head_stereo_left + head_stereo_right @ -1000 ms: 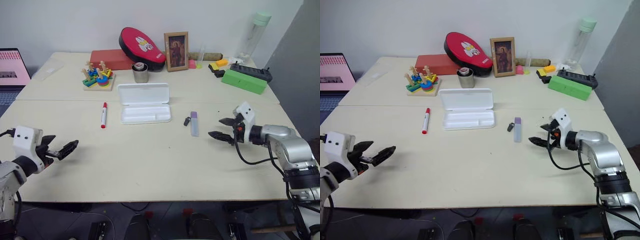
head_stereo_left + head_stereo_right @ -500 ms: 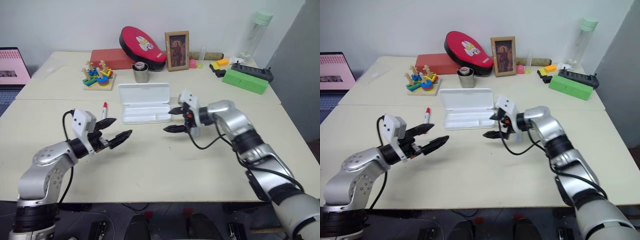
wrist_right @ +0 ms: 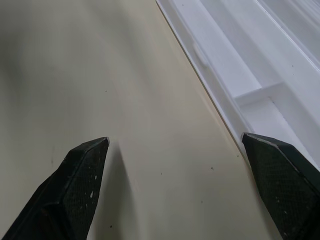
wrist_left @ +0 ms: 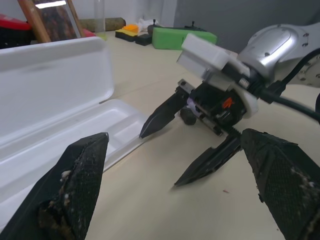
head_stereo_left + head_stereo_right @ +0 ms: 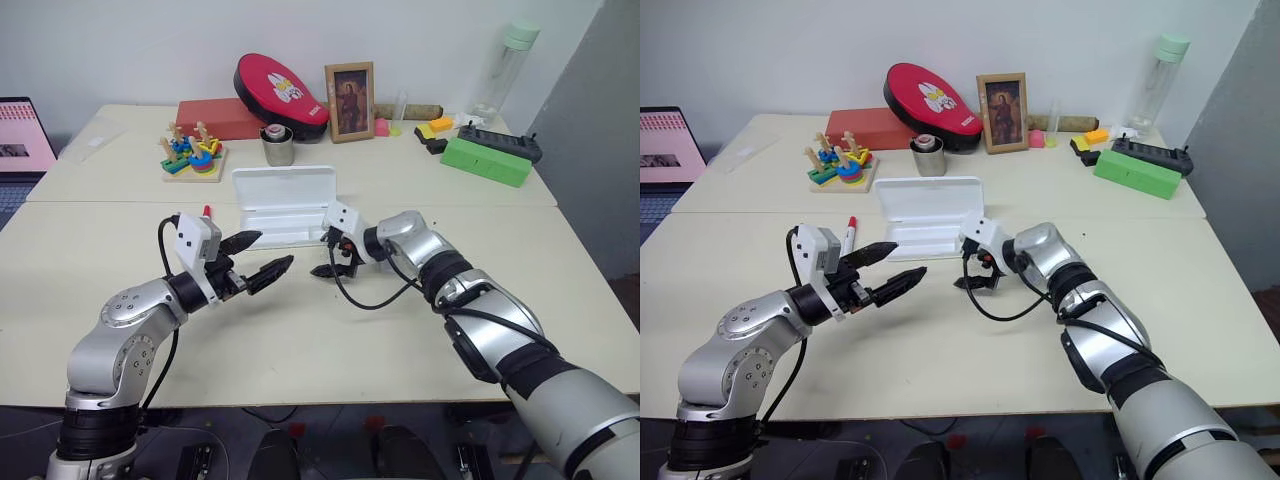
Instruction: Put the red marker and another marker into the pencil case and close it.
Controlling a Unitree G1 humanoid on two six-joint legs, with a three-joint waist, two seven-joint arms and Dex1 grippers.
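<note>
Right pincer (image 5: 327, 255) spread wide, just beside open pencil case (image 5: 283, 206), near corner

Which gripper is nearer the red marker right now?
Left. The left gripper hovers open just in front of the red marker, beside the pencil case. The right gripper, also open, is off the case's opposite front corner, farther from the marker.

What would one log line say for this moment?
pencil case: open, empty | red marker: on table | left claw: open, empty | right claw: open, empty, beside case
</note>
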